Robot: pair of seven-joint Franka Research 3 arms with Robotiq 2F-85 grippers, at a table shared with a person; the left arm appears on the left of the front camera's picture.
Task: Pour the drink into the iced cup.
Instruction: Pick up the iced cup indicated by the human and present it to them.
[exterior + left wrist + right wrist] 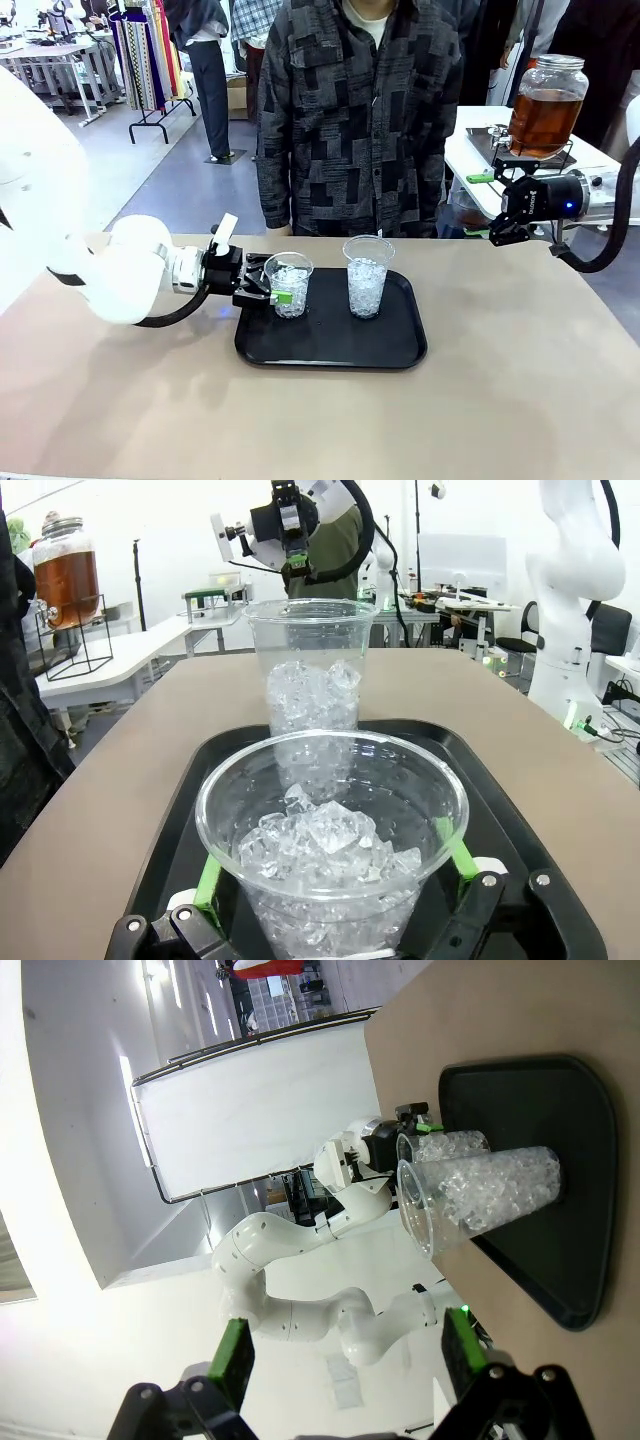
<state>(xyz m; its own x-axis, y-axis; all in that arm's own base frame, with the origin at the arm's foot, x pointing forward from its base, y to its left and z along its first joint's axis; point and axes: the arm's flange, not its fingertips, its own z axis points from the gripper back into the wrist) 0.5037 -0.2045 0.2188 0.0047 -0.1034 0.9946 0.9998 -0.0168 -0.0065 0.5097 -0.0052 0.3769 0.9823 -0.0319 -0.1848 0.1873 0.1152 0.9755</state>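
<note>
Stage before pouring: left gripper (283,290) pinches the left cup (291,282) on the tray (330,350), green pads (208,875) against its walls, and this cup and the right cup (367,275) beside it on the tray hold ice (325,842) alone. Right gripper (505,232), spread and empty, hangs well right of the tray, over the table (300,420) edge. Drink (542,118) fills its lidded jar (556,66) on a stand (70,640) beyond the tray's far right corner, so the whole pour is judged left to do.

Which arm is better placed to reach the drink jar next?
Right. Its open claw hangs near the jar with nothing in it. The left claw is around a cup on the tray, farther from the jar.
</note>
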